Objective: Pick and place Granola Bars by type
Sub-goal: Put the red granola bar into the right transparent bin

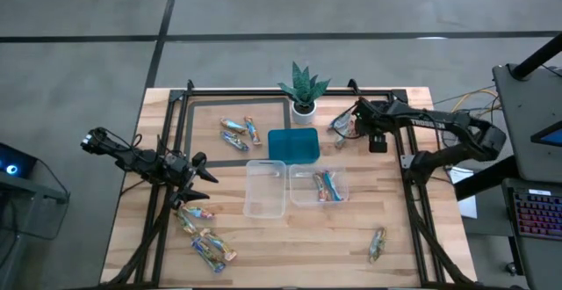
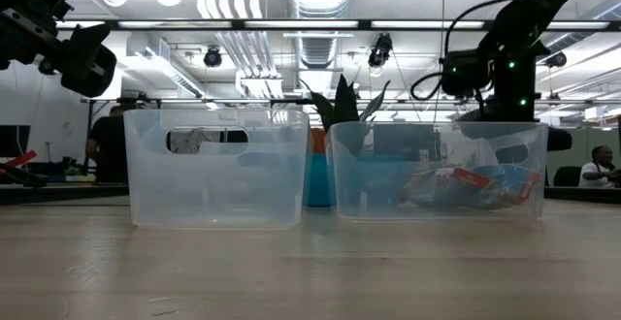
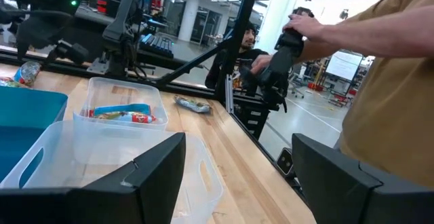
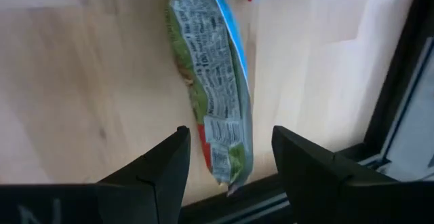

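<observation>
Granola bars in shiny wrappers lie in loose groups on the wooden table: near the far edge (image 1: 239,132), near the left front (image 1: 204,237), and one alone at the right front (image 1: 378,242). Some more lie in the right clear tub (image 1: 319,185). My right gripper (image 1: 345,125) hovers open above a bar beside the plant. In its wrist view the fingers (image 4: 159,166) stand on either side of that bar's end (image 4: 215,108), which lies flat on the wood, untouched. My left gripper (image 1: 200,178) is open left of the empty clear tub (image 1: 265,187), level and raised (image 3: 237,176).
A teal tray (image 1: 292,145) sits behind the tubs, and a potted plant (image 1: 303,88) stands at the far edge. A black frame rail (image 4: 400,81) runs close beside the right gripper. A person in a tan shirt (image 3: 386,81) stands beyond the table's front edge.
</observation>
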You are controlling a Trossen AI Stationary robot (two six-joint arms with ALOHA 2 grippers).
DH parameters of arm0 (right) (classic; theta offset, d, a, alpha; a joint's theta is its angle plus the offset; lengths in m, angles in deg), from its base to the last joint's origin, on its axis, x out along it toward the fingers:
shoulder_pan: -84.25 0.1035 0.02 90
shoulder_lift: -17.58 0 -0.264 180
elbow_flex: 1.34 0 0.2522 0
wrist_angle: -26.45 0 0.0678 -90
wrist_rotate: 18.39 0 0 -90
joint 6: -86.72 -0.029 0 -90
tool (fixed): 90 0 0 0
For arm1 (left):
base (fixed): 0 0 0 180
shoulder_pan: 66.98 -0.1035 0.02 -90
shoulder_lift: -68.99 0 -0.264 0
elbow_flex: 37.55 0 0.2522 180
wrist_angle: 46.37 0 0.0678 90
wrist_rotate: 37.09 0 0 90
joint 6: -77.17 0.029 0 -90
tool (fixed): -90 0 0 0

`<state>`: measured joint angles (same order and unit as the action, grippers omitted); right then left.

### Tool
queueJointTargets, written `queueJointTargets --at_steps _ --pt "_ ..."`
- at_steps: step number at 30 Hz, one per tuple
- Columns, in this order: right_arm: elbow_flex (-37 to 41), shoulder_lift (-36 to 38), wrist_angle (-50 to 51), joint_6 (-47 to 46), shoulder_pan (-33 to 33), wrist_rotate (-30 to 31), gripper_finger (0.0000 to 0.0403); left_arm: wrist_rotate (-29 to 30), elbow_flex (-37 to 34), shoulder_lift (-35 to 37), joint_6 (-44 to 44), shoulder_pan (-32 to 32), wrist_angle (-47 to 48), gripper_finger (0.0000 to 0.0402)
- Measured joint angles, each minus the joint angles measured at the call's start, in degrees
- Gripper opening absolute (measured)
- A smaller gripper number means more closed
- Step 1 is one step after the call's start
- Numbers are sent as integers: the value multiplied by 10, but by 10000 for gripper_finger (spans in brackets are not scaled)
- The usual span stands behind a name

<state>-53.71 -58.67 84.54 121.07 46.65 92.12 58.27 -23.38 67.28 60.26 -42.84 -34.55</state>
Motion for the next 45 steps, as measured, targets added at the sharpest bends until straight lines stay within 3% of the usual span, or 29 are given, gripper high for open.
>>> queueJointTargets --at_steps 13,26,31,40,45 --pt "-4 -88 -17 -6 -22 -29 184 0 0 0 0 0 0 250" --pt "-4 -65 6 -106 -22 -53 19 0 0 0 0 0 0 250" --pt "-24 -44 76 -193 -21 -67 14 0 0 0 0 0 0 250" --pt "-117 12 182 -350 -18 -171 13 0 0 0 0 0 0 250" --pt "-182 44 240 -437 5 -195 13 0 0 0 0 0 0 250"
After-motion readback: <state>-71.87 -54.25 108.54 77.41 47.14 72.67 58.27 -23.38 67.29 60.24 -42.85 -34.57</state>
